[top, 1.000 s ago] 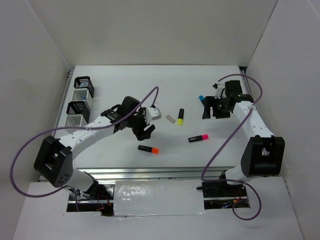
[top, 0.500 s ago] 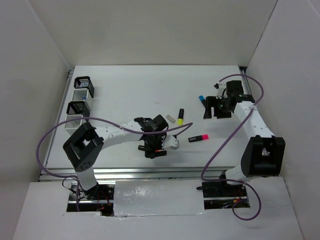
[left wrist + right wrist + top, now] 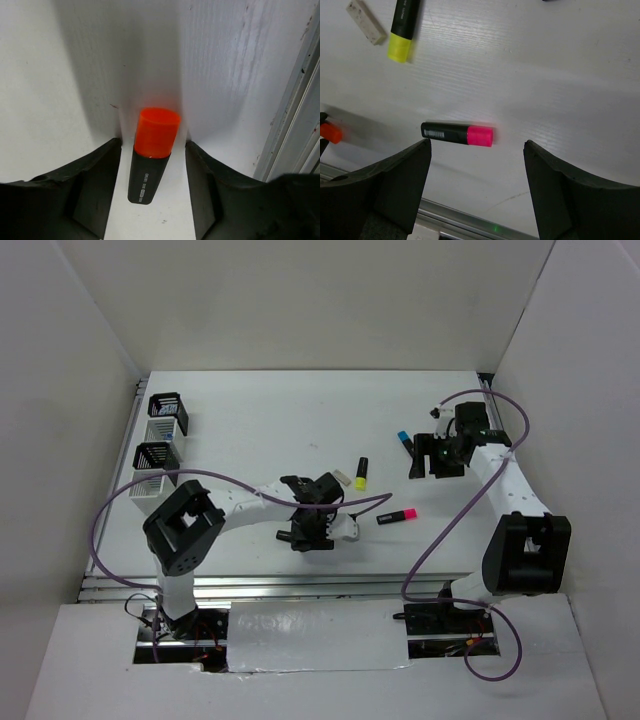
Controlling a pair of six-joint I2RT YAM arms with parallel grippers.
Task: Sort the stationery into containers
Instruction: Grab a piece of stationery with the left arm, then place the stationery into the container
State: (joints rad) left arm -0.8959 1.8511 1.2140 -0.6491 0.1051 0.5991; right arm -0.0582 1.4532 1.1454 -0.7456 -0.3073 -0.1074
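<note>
An orange-capped highlighter lies flat on the table between the jaws of my left gripper, which is open, with a gap on each side. In the top view the left gripper covers it near the table's front. My right gripper is open and empty at the right, beside a blue-capped highlighter. In the right wrist view the gripper hangs above a pink-capped highlighter. A yellow-capped highlighter and a beige eraser lie mid-table. The containers stand in a row at the far left.
The table's metal front rail runs just in front of the left gripper and also shows in the right wrist view. White walls enclose the table on three sides. Purple cables arch over both arms.
My left arm has swung from mid-table toward the front edge and lowered its open jaws around the orange highlighter. The right gripper has hardly moved.
</note>
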